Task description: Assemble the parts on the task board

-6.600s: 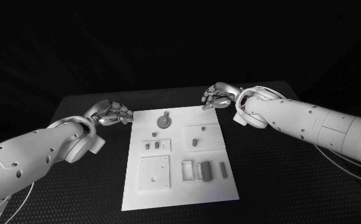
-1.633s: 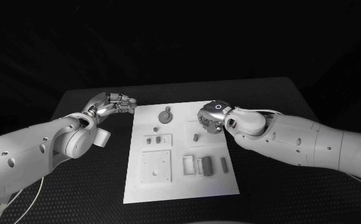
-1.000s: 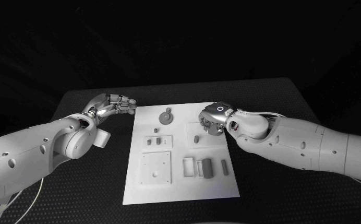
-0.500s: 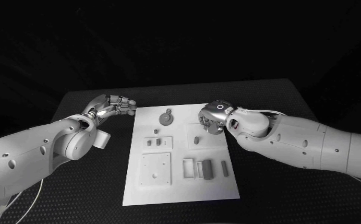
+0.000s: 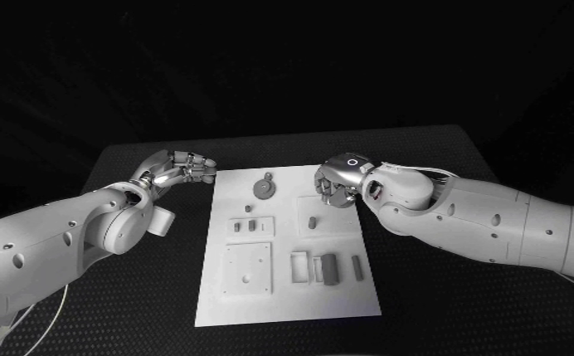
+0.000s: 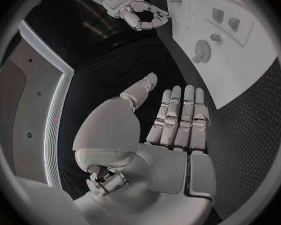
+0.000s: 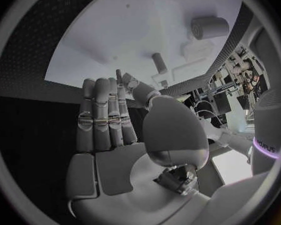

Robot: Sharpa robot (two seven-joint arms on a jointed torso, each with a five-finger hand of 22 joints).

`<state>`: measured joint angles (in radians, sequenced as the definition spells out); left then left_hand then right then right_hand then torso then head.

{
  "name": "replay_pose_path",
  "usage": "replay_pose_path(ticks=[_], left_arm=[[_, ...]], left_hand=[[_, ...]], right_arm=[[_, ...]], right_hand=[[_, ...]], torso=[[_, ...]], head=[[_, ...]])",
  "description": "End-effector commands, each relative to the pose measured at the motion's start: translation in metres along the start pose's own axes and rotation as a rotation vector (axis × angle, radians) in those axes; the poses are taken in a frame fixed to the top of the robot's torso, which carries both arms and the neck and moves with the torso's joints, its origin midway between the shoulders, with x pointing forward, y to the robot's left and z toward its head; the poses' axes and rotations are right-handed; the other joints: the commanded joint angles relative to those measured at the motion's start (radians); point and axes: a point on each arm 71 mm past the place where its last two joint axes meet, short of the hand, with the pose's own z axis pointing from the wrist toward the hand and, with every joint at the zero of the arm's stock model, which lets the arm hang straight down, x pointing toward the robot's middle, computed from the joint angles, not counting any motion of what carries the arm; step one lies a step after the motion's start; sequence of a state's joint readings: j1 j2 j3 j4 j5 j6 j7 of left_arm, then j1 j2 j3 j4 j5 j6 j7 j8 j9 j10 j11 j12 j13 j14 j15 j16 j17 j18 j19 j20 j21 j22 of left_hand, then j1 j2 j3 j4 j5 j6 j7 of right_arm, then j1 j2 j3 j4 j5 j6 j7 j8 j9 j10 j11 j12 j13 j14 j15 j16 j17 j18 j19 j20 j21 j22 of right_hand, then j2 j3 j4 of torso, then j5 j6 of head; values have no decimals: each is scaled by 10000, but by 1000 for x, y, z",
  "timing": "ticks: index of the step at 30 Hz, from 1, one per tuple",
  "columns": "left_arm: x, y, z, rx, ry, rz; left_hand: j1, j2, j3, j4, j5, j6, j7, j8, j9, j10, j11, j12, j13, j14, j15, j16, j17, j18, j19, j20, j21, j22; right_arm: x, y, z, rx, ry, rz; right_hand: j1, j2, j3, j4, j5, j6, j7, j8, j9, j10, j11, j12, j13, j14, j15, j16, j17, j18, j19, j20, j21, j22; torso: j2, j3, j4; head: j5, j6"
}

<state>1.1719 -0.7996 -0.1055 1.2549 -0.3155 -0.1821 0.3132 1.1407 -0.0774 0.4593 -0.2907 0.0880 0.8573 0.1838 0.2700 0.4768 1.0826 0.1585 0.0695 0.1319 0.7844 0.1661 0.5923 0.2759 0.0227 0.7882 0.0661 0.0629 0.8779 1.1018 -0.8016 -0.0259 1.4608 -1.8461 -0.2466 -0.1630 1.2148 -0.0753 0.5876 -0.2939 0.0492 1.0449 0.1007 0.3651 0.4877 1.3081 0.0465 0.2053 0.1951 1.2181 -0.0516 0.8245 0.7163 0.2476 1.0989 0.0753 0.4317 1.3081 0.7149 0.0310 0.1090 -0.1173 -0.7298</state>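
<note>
Task board (image 5: pixel 287 298) mid-table, left hand (image 5: pixel 179 167) beside its far-left corner, right hand (image 5: pixel 338 183) over its far-right part.

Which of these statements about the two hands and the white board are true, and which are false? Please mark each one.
1. The right hand is above the task board. True.
2. The left hand holds a grey part. False: it holds nothing; the left wrist view shows its fingers straight and empty.
3. The round part lies on the far end of the board. True.
4. The left hand rests on the board. False: it is over the black table, beside the board's far left corner.
5. The right hand grips a part. False: the right wrist view shows its fingers straight, with nothing in them.
</note>
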Motion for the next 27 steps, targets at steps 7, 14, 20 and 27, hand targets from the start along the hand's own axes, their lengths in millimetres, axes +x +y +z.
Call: replay_pose_path(ticks=[7, 14, 20, 27], left_arm=[[1, 0, 0, -35, 120, -90], [1, -1, 0, -8, -33, -42], [-1, -1, -1, 11, -128, -17], [1, -2, 1, 51, -112, -18]], left_hand=[[80, -49, -43, -10, -61, -61, 33, 18, -26, -75, 74, -34, -38, 19, -11, -121, 30, 114, 40, -8, 26, -55], [86, -47, -43, -7, -60, -59, 34, 20, -27, -76, 75, -29, -41, 28, -11, -126, 41, 116, 45, -8, 32, -64], [84, -60, -50, -6, -61, -56, 34, 22, -28, -70, 74, -21, -43, 36, -12, -131, 51, 117, 51, -8, 36, -72], [80, -60, -53, -3, -61, -54, 33, 25, -29, -67, 72, -17, -45, 41, -13, -135, 59, 118, 55, -8, 39, -78]], right_arm=[[-13, 24, 1, -722, -257, 208], [-19, 57, 4, -1578, -425, 217], [-18, 78, 8, -2095, -571, 144], [-14, 98, 6, -2589, -633, 203]], right_hand=[[-63, -1, -7, 2, -6, -15, 54, -42, 4, 72, 5, -37, 15, 22, -70, 54, 11, 142, 61, -1, 40, 83], [-61, 5, -2, 1, -5, -16, 54, -43, 6, 73, 5, -42, 18, 21, -71, 53, 11, 142, 62, -4, 39, 86], [-57, 9, 3, -1, -6, -17, 54, -45, 8, 73, 4, -46, 20, 20, -72, 52, 11, 142, 63, -6, 39, 90], [-55, 10, 6, -2, -6, -17, 54, -46, 10, 75, 3, -49, 24, 22, -74, 53, 12, 142, 65, -8, 39, 93]], torso=[[-7, -19, 26], [-18, -15, 9], [-27, -23, -41], [-31, -45, -39]], head=[[117, -5], [499, -52], [660, -30], [830, -30]])
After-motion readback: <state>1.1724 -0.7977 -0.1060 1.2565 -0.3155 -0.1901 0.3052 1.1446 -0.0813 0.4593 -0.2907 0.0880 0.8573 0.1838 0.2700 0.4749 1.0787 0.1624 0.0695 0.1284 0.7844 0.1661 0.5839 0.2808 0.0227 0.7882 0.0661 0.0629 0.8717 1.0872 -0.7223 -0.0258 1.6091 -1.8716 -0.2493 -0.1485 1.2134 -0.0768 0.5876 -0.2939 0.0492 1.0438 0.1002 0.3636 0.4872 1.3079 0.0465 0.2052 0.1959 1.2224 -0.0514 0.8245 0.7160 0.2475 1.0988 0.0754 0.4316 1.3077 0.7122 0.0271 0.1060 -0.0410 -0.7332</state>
